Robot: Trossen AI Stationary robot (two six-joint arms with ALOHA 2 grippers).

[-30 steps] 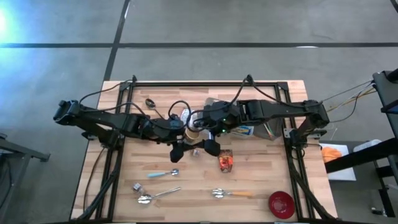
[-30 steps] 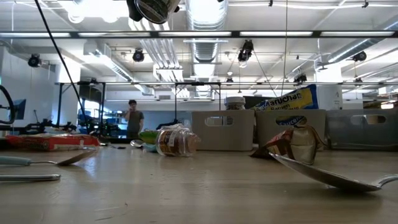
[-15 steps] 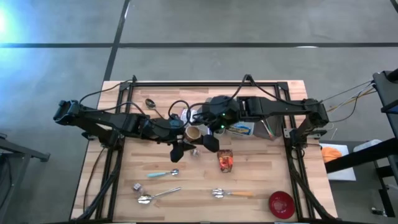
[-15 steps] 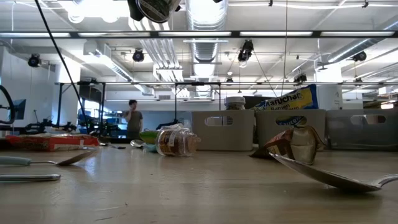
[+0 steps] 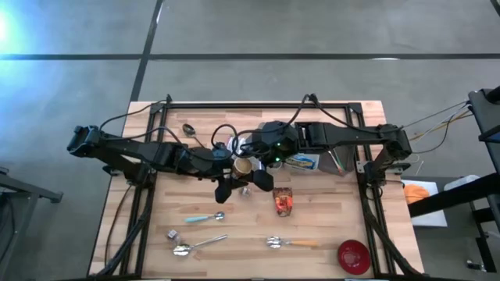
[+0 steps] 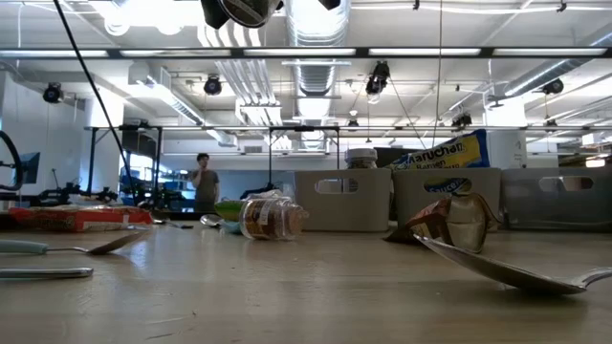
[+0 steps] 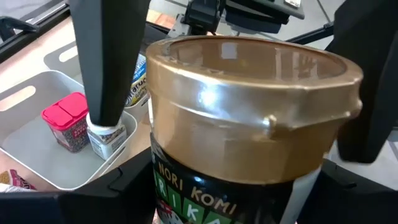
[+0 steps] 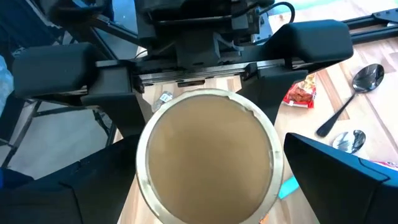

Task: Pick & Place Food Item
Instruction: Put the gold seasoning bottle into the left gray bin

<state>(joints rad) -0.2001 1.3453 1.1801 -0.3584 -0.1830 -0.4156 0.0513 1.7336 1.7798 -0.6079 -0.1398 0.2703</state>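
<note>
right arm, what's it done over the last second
The right gripper has barely moved and still hangs open over the gold-lidded jar held up in the left gripper. It has not closed on it. The left arm, spoons and red bowl stayed put.

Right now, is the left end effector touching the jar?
Touching. The left wrist view shows its dark fingers pressed against both sides of the gold-lidded jar, no gap.
</note>
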